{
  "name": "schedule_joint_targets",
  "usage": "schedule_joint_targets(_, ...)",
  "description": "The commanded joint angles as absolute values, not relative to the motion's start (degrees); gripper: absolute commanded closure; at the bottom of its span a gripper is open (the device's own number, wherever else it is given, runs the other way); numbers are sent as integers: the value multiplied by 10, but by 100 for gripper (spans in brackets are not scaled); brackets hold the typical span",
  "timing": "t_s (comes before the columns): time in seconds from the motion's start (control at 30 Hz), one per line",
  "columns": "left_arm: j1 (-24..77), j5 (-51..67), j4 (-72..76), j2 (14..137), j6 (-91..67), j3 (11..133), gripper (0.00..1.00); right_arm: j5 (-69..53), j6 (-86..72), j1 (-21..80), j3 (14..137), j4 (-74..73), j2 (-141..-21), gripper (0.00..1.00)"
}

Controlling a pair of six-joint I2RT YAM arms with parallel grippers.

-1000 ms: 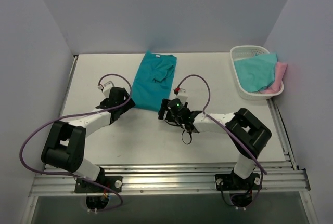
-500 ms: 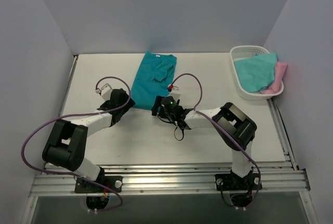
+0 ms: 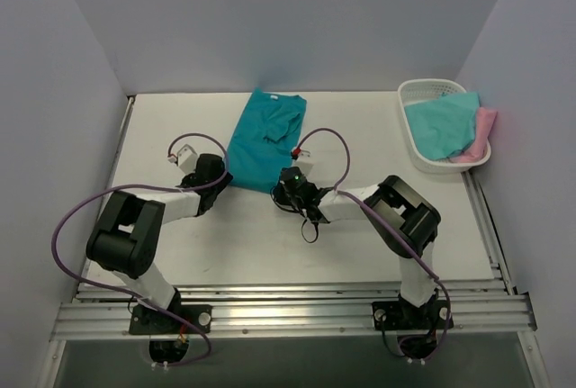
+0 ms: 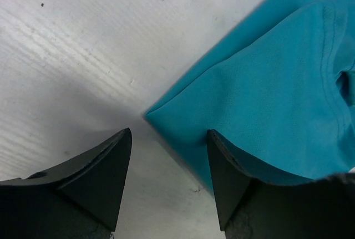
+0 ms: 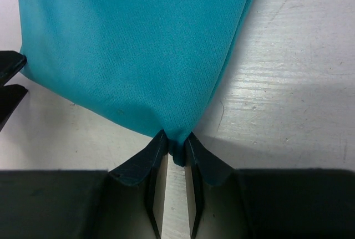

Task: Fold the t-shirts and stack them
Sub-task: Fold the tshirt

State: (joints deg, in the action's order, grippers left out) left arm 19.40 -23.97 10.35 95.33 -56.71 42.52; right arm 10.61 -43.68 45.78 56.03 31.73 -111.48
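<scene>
Table point(image 3: 360, 226): white, matte, finely streaked, a few dark specks; metal rail point(image 3: 297, 311) along the 6 o'clock edge. Walls point(image 3: 297, 19): plain pale grey on three sides.

Teal t-shirt point(image 3: 263, 140): folded lengthwise, flat, centre towards 12 o'clock.

Basket point(image 3: 416, 93): white plastic, 2 o'clock corner; aqua t-shirt point(image 3: 441, 125) inside, over pink t-shirt point(image 3: 484, 131).

Left gripper point(image 4: 169, 139): parted wide, straddling the teal t-shirt's near-left corner, not clamped.

Right gripper point(image 5: 175, 142): pinched on the near-right corner.

The left arm point(image 3: 126, 235) and right arm point(image 3: 405, 212) have black joints, white links, looping purple cables point(image 3: 56, 239) and black wedge-shaped fingers point(image 4: 102, 167).
</scene>
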Motion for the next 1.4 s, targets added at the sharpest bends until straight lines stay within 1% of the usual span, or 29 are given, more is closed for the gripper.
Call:
schedule_joint_targets(0.0, 195, -236, 128, 985, -591, 428, 36, 108, -435, 454, 564, 280, -1136, 86)
schedule_joint_targets(0.23, 194, -242, 150, 1017, -596, 432, 54, 108, -432, 448, 559, 279, -1134, 88)
schedule_joint_targets(0.27, 196, -242, 151, 1020, -594, 434, 66, 108, -432, 448, 557, 279, -1133, 90)
schedule_joint_targets(0.3, 196, -241, 152, 1023, -592, 436, 73, 108, -432, 448, 556, 279, -1132, 92)
schedule_joint_targets(0.33, 196, -240, 149, 1027, -592, 441, 80, 108, -432, 447, 555, 278, -1131, 100)
schedule_joint_targets(0.37, 196, -241, 149, 1028, -591, 443, 95, 111, -432, 446, 552, 277, -1129, 100)
schedule_joint_targets(0.4, 197, -240, 145, 1030, -590, 445, 97, 112, -432, 447, 549, 279, -1128, 100)
schedule_joint_targets(0.6, 217, -265, 113, 1008, -564, 454, 98, 121, -432, 442, 525, 266, -1098, 100)
schedule_joint_targets(0.67, 242, -281, 92, 972, -561, 446, 98, 130, -432, 443, 513, 248, -1068, 100)
schedule_joint_targets(0.7, 271, -292, 77, 956, -561, 440, 98, 137, -432, 444, 499, 241, -1056, 100)
schedule_joint_targets(0.77, 307, -324, 38, 912, -564, 436, 98, 145, -433, 448, 483, 219, -1009, 100)
schedule_joint_targets(0.8, 340, -335, 26, 884, -567, 430, 98, 156, -434, 452, 466, 201, -992, 100)
schedule_joint_targets(0.9, 380, -354, -14, 834, -586, 413, 98, 177, -439, 471, 439, 156, -910, 100)
schedule_joint_targets(0.97, 426, -365, -35, 810, -595, 391, 98, 188, -442, 482, 414, 130, -843, 100)
schedule_joint_targets(1.03, 466, -402, -72, 776, -631, 384, 98, 209, -449, 509, 401, 77, -777, 100)
schedule_joint_targets(1.07, 509, -416, -114, 766, -646, 383, 98, 219, -455, 518, 389, 58, -753, 100)
schedule_joint_targets(1.1, 530, -442, -137, 747, -661, 383, 98, 225, -459, 536, 383, 21, -729, 100)
schedule_joint_targets(1.13, 548, -453, -155, 738, -689, 383, 98, 232, -469, 543, 378, 5, -681, 100)
schedule_joint_targets(1.17, 577, -460, -190, 730, -700, 384, 98, 243, -474, 549, 371, -18, -657, 100)
schedule_joint_targets(1.2, 587, -465, -206, 714, -708, 387, 98, 248, -475, 555, 370, -47, -616, 100)
schedule_joint_targets(1.23, 594, -474, -240, 705, -726, 395, 98, 257, -477, 557, 371, -61, -600, 100)
schedule_joint_targets(1.3, 608, -483, -263, 679, -731, 406, 98, 271, -475, 558, 386, -97, -569, 100)
schedule_joint_targets(1.37, 611, -496, -273, 661, -713, 429, 98, 297, -461, 558, 410, -113, -564, 100)
